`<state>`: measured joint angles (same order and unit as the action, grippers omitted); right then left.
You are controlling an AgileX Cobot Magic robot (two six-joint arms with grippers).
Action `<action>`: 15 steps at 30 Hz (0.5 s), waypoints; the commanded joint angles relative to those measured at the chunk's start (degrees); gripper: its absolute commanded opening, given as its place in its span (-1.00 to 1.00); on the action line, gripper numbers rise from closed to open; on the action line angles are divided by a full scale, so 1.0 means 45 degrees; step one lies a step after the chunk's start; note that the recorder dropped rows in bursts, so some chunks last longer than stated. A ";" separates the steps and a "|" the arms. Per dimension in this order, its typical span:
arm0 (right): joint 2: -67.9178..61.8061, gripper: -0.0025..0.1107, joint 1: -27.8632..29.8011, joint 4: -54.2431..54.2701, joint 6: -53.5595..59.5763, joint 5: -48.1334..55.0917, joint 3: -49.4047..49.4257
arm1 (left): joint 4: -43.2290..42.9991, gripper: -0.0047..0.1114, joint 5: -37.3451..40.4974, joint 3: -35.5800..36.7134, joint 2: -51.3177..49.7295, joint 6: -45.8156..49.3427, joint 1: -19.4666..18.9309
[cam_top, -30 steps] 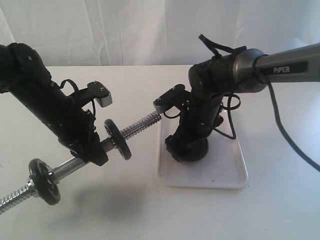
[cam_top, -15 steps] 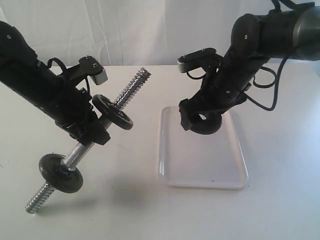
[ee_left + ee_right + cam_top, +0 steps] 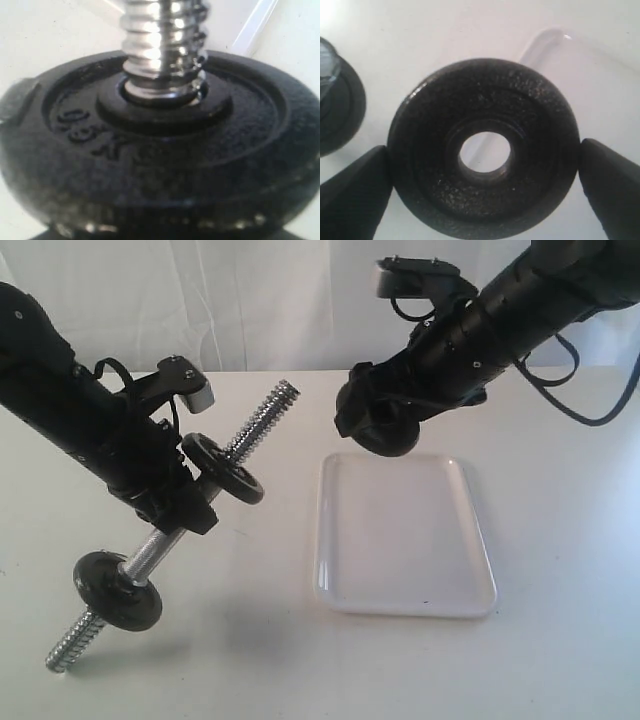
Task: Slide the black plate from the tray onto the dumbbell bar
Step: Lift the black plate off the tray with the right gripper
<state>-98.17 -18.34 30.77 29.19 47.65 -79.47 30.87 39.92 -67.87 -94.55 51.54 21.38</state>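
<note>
Rising off the tray (image 3: 400,540), the black plate (image 3: 385,430) is now hanging clear of it in the exterior view. Half a second ago it was hovering low over the tray's far half, and a second ago it was down near the tray floor. The dumbbell bar (image 3: 255,430) is keeping almost the same tilt as half a second ago.

The right jaws are standing wide and gripping the black plate (image 3: 483,147) by opposite sides of its rim. The fingertips (image 3: 355,195) are pressing its edge, and the centre hole is lying open between them. White tray surface is showing through that hole. In the exterior view the plate is hanging above the tray's corner at 11 o'clock, touching nothing but the jaws.

The left jaws are clamping the bar's smooth middle, between the upper disc (image 3: 222,468) and the lower disc (image 3: 118,590). They are holding it off the worktop (image 3: 300,670). The bar's free threaded end is pointing toward 1 o'clock. The plate is sitting at about 3 o'clock from that end, near but apart. In the left wrist view the threaded end (image 3: 162,45) is rising out of the upper disc (image 3: 160,150).
</note>
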 commanded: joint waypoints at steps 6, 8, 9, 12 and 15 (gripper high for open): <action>0.0606 -0.96 0.0220 0.2702 0.1528 -0.0034 -0.0102 | 0.1056 -0.92 0.0731 -0.0408 0.0716 -0.0138 -0.0005; 0.0839 -0.96 0.0535 0.3882 0.2110 0.0312 -0.0102 | 0.1057 -0.92 0.0663 -0.0408 0.0716 -0.0138 -0.0005; 0.0836 -0.96 0.0613 0.4140 0.2249 0.0476 -0.0102 | 0.1057 -0.92 0.0612 -0.0408 0.0716 -0.0113 -0.0005; 0.0836 -0.96 0.0810 0.5287 0.2690 0.0951 -0.0102 | 0.1202 -0.92 0.0559 -0.0408 0.0716 -0.0113 -0.0005; 0.0836 -0.96 0.0810 0.6886 0.3567 0.1547 -0.0102 | 0.1493 -0.92 0.0639 -0.0408 0.0716 0.0086 -0.0005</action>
<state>-95.62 -14.96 53.31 41.92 53.34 -79.47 29.61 41.92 -67.87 -94.55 51.54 21.38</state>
